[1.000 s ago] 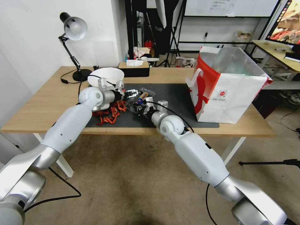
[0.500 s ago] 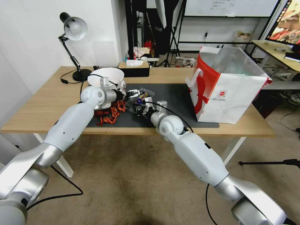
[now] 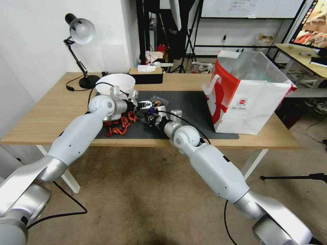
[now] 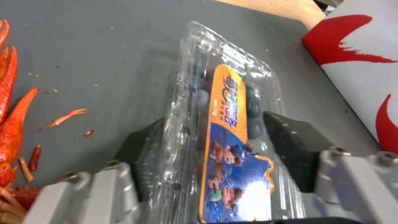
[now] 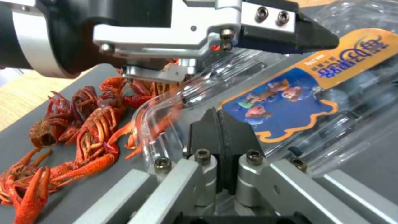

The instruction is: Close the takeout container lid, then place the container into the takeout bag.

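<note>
Both grippers are working at the takeout container (image 3: 154, 108), which is lying on the dark mat (image 3: 190, 102) just left of the head view's centre, with the white bowl (image 3: 115, 81) and a heap of red crayfish (image 3: 119, 124) further left. The takeout bag (image 3: 248, 98) is standing open on the right of that view, well apart from the container.

In the left wrist view, the left gripper (image 4: 215, 146) is straddling the container: its 2 dark pads are sitting part open on either side of the clear shell, just beside it, and I cannot tell whether they are touching. The lid (image 4: 232, 124), with its orange and blue label, is lying down over the blueberries (image 4: 253, 115) — it looks folded over, though whether it is snapped shut is not clear.

In the right wrist view, the right gripper (image 5: 217, 137) is sitting at the container's near rim with its 2 pads pressed together; it seems to be pinching the plastic edge, but the grip itself is hidden.

The container's long axis is running away from the left gripper, along the gap between its fingers, so closing would squeeze the long sides. The bag lies to the right, so the right arm is the nearer for carrying.
</note>
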`<state>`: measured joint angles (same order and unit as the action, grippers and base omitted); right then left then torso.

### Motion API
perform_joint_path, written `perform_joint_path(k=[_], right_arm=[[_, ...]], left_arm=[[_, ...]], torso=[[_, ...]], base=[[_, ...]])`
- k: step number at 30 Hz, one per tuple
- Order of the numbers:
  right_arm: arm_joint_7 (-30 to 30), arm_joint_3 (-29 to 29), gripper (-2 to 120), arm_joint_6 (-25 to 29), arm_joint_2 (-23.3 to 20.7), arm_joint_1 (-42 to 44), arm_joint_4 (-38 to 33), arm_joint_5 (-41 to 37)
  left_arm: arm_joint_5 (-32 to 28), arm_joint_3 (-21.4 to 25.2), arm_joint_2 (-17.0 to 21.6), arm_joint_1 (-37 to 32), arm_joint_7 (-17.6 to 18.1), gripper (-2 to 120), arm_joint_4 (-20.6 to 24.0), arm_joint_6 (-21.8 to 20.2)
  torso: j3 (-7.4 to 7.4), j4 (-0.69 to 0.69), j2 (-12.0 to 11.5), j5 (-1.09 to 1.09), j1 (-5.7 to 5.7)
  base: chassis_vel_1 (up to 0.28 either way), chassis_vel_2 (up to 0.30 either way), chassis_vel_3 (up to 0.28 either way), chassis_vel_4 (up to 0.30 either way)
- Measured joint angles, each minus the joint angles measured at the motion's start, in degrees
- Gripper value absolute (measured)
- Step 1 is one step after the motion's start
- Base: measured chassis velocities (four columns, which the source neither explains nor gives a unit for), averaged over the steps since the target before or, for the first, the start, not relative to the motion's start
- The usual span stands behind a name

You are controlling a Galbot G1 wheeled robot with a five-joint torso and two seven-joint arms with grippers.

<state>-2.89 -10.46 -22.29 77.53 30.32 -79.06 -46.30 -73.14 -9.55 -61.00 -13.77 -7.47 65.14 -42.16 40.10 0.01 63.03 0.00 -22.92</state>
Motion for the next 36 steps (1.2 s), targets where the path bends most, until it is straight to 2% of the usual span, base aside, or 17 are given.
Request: perform_joint_path(k=[1, 2, 5, 8, 9, 10, 16, 25, 36], right_arm=[[0.0, 0.0, 0, 0.0, 0.0, 0.0, 0.0, 0.0], [0.0, 0.0, 0, 0.0, 0.0, 0.0, 0.0, 0.0], [0.0, 0.0, 0, 0.0, 0.0, 0.1, 0.0, 0.0], [0.1, 0.0, 0, 0.0, 0.0, 0.2, 0.0, 0.0], [0.1, 0.0, 0, 0.0, 0.0, 0.2, 0.0, 0.0], [0.1, 0.0, 0, 0.0, 0.0, 0.2, 0.0, 0.0], [0.3, -0.1, 0, 0.1, 0.1, 0.3, 0.0, 0.0], [0.2, 0.2, 0, 0.2, -0.2, 0.5, -0.9, -0.1], [-0.7, 2.1, 0, 2.1, -4.2, 3.0, -7.4, -0.2]], left_arm=[[0.0, -0.1, 0.0, 0.1, 0.0, 53, 0.0, 0.0], [0.0, -0.1, 0.0, 0.1, 0.0, 53, 0.0, 0.0], [0.1, -0.3, -0.1, 0.2, 0.0, 40, 0.0, 0.1], [0.1, -0.3, -0.2, 0.2, 0.0, 33, -0.1, 0.1], [0.2, -0.4, -0.3, 0.2, 0.1, 24, -0.1, 0.1], [0.2, -0.4, -0.3, 0.2, 0.1, 24, -0.1, 0.1], [0.3, -0.5, -0.4, 0.2, 0.5, 2, -0.3, 0.2], [0.1, -0.2, -0.5, 0.0, 0.5, 0, -0.2, 0.1], [-0.1, 0.4, -0.4, -0.7, 0.5, 0, 0.4, -0.1]], torso=[[0.0, 0.0, 0.0, 0.0, 0.0], [0.0, 0.0, 0.0, 0.0, 0.0], [0.0, 0.0, 0.0, 0.0, 0.0], [0.0, 0.0, 0.0, 0.0, 0.0], [0.0, -0.01, 0.0, 0.0, 0.0], [0.0, -0.01, 0.0, 0.0, 0.0], [0.0, -0.01, 0.0, 0.0, 0.0], [0.01, 0.0, 0.0, 0.0, -0.01], [0.01, -0.01, 0.0, 0.0, -0.01]], base=[[0.0, 0.0, 0.0, 0.0], [0.0, 0.0, 0.0, 0.0], [0.0, 0.0, 0.0, 0.0], [0.0, 0.0, 0.0, 0.0], [0.0, 0.0, 0.0, 0.0], [0.0, 0.0, 0.0, 0.0], [0.0, 0.0, 0.0, 0.0], [0.0, 0.0, 0.0, 0.0], [0.0, 0.0, 0.0, 0.0]])
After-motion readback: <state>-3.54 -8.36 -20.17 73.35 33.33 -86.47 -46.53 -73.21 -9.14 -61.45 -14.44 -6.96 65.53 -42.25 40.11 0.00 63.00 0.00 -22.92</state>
